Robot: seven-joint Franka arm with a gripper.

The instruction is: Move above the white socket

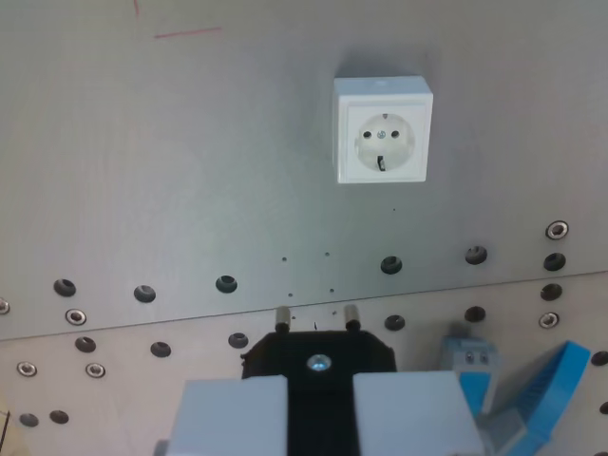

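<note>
While the wrist view looks down on the grey metal worktop (190, 161), the white socket (383, 130) sits in the upper part of the picture, toward the wrist view's right, flat on the plate with its two pin holes and round recess facing the camera. At the bottom edge the claw (319, 404) is clenched on a black plug (318, 356), its two pale fingers (233, 413) pressed against the plug's sides. The plug's two metal pins (316, 314) stick out toward the socket, yet they are well apart from it and lie further to the wrist view's left. A row of round holes (225, 283) runs across the worktop between plug and socket, with more holes and small bolts below the seam. Near the bottom right corner a blue part (556, 385) leans beside a small blue-and-grey block (470, 358).
</note>
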